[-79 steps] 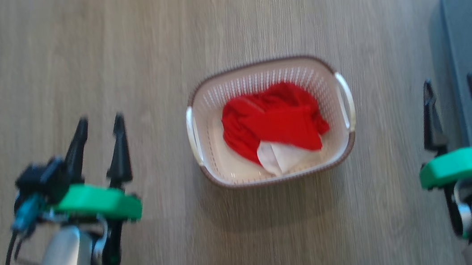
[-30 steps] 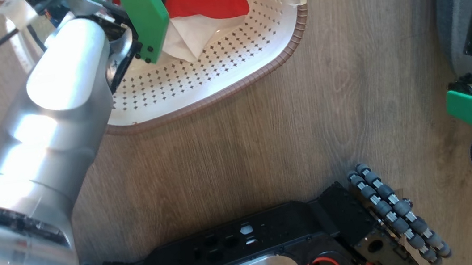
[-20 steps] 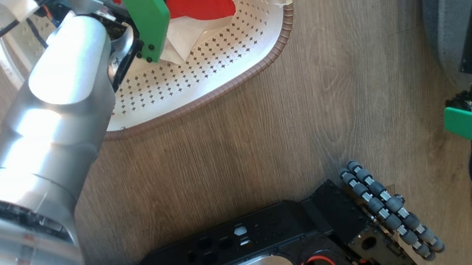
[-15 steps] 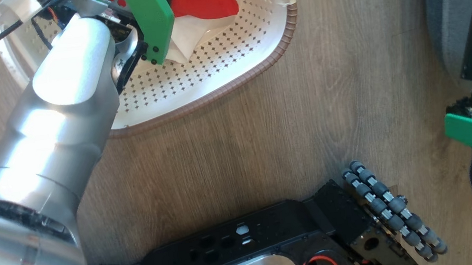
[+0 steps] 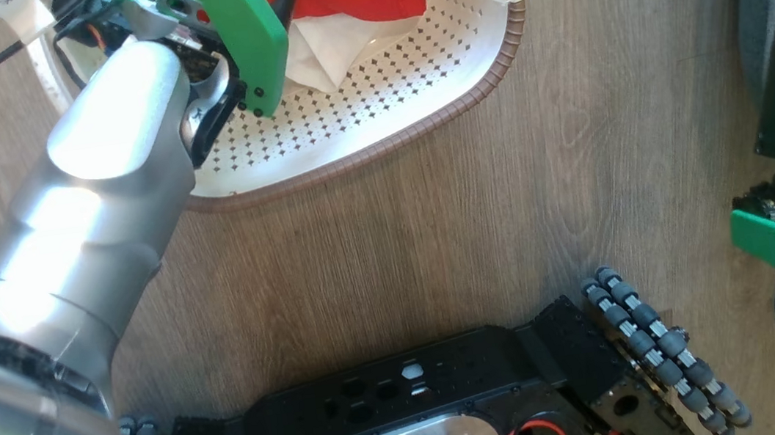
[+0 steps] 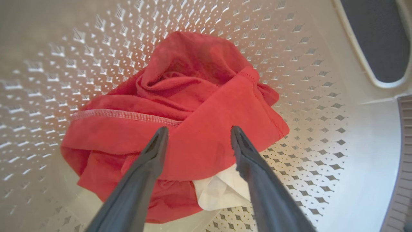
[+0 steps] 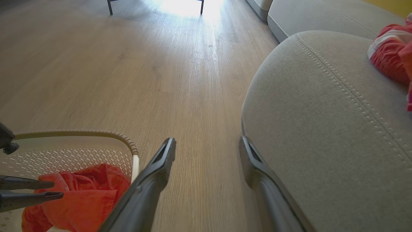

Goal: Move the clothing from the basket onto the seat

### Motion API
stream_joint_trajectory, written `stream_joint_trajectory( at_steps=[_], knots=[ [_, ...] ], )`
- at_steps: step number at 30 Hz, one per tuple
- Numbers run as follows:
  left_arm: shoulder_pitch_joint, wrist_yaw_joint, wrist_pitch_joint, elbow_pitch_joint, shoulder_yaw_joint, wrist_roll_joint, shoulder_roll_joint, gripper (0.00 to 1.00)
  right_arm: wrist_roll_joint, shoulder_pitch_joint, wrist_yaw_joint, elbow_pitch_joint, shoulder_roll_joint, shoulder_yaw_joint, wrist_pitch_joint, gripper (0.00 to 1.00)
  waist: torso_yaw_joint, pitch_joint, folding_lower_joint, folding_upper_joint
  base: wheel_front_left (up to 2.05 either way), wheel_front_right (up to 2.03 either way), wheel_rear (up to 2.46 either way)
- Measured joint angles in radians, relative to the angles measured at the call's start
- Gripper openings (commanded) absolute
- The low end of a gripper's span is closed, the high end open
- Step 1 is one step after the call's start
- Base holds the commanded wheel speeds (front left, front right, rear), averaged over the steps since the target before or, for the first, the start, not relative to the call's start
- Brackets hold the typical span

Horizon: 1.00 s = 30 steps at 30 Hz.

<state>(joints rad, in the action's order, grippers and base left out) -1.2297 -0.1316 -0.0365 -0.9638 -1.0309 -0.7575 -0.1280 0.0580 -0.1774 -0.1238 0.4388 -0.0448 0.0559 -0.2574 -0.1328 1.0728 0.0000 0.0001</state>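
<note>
The left gripper (image 6: 198, 130), fingers spread, hangs inside the basket (image 6: 315, 106), with the clothing (image 6: 180, 96) straight ahead between its tips (heap lying crosswise). The right gripper (image 7: 207, 141), also spread and empty, sits farther off beside the seat (image 7: 322, 129).

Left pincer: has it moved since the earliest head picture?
Yes. The left pincer went from outside the basket, on its left, to inside it, open over the clothing.
</note>
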Motion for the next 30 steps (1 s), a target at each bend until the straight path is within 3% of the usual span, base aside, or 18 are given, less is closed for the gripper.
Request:
stream_joint_trajectory(
  at_steps=[20,30],
  knots=[
    [-0.002,0.0,-0.019,-0.021,-0.134,-0.13,-0.003,1.0,-0.006,0.002,0.0,0.008,0.0,0.001,0.0,1.0,0.012,0.003,0.0,0.0,0.0,0.0,0.0],
    [-0.035,0.0,-0.117,-0.097,-0.141,-0.142,0.01,1.0,-0.015,0.002,0.0,0.016,0.0,0.001,0.0,1.0,0.024,0.003,0.0,0.0,0.0,0.0,0.0]
  ],
)
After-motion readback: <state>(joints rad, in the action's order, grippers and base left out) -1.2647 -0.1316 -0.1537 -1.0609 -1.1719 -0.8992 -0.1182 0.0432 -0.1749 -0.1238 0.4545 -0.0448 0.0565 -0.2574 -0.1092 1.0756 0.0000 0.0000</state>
